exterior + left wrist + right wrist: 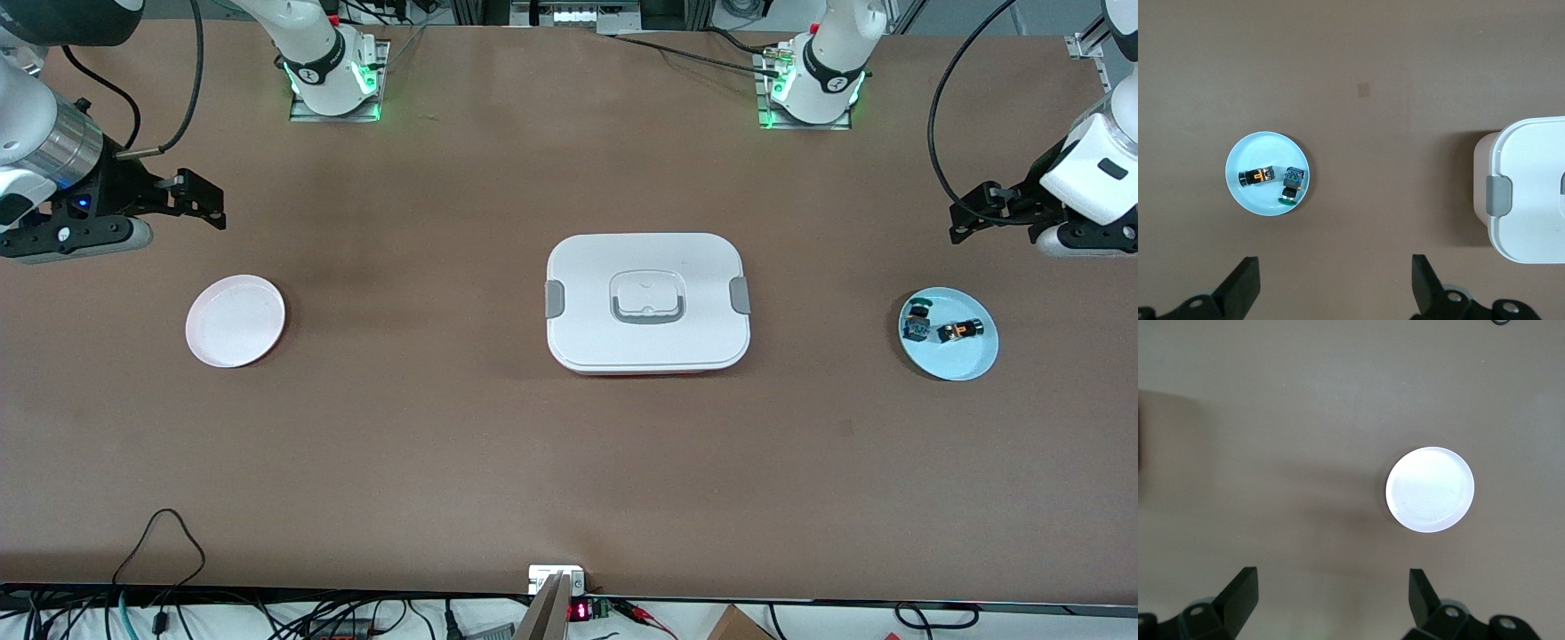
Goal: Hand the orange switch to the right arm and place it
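The orange switch is a tiny black part with an orange middle. It lies on a light blue plate toward the left arm's end of the table. It also shows in the left wrist view, on the same plate. My left gripper is open and empty, up over bare table beside the blue plate; its gap shows in its wrist view. My right gripper is open and empty over bare table beside a white plate; its gap shows in its wrist view.
Small dark blue-and-teal components lie beside the switch on the blue plate, also in the left wrist view. A white lidded box with grey latches sits mid-table. The white plate holds nothing. Cables hang along the table's front edge.
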You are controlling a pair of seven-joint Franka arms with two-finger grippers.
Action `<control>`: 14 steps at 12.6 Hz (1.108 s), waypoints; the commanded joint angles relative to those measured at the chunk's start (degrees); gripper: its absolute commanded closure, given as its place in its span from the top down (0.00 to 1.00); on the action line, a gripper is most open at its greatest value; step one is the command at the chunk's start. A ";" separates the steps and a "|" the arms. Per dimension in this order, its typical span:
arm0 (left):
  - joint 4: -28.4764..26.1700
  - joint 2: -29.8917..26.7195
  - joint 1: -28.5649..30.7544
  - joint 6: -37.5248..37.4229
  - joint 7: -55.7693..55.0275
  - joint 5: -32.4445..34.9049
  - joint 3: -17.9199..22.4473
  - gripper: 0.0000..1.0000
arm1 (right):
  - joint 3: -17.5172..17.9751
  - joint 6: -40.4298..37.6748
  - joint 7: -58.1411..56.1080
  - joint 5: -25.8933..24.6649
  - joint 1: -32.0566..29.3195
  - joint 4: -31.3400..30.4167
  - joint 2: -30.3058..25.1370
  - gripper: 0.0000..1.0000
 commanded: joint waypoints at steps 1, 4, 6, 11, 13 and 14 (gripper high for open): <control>2.63 1.39 0.47 -1.31 0.95 1.23 -0.28 1.00 | 0.19 -0.94 0.27 0.81 0.17 0.53 -0.50 1.00; 3.69 2.18 0.56 -2.89 0.69 1.14 -0.28 1.00 | 0.19 -1.81 0.10 0.81 0.17 0.44 -0.50 1.00; 3.87 2.27 0.56 -2.89 0.42 1.14 -0.28 1.00 | 0.28 -3.74 0.19 0.81 0.25 0.44 -0.41 1.00; 3.87 2.27 0.65 -2.89 0.42 1.05 -0.28 1.00 | 0.37 -3.66 0.19 0.72 0.43 0.44 -0.41 1.00; 3.78 2.27 0.65 -2.98 0.33 1.05 -0.28 1.00 | 0.37 -3.57 0.19 0.72 0.43 0.44 -0.41 1.00; 3.78 2.27 0.56 -3.50 0.42 1.23 -0.28 1.00 | 0.37 -3.49 0.19 0.72 0.34 0.53 -0.41 1.00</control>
